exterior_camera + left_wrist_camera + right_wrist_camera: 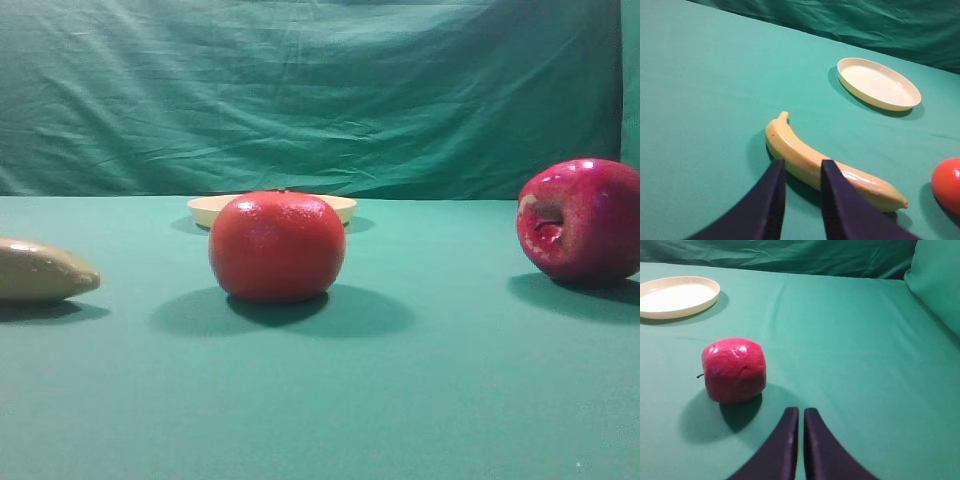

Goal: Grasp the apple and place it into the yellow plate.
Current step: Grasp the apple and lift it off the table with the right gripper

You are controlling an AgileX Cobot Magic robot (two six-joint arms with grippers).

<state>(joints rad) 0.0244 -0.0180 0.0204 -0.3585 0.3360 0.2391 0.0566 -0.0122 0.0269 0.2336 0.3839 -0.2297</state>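
Green cloth covers the desk (420, 400) and hangs wrinkled as a backdrop behind it. Seen from the exterior high view, a pale beige-yellow glossy banana (40, 271) lies at the 9 o'clock edge, partly cut off. Near the centre sits a glossy red round fruit with smooth skin (277, 246), and directly behind it, at its 12 o'clock, the shallow round cream-yellow plate (205, 208) shows only its rim on either side. At 3 o'clock rests the glossy crimson-magenta apple (582, 220), tipped on its side with its stem hollow and pale patch turned toward 9 o'clock, well apart from the plate. In the left wrist view, the left end effector (801, 172) hovers just above the banana (825, 167) with its dark fingers slightly parted, holding nothing; the plate (878, 83) lies at 1 o'clock. In the right wrist view, the right end effector (800, 415) has its fingers almost together, a thin slit between them, gripping nothing; the apple (734, 369) sits near it at 10 o'clock, the plate (677, 296) further beyond.
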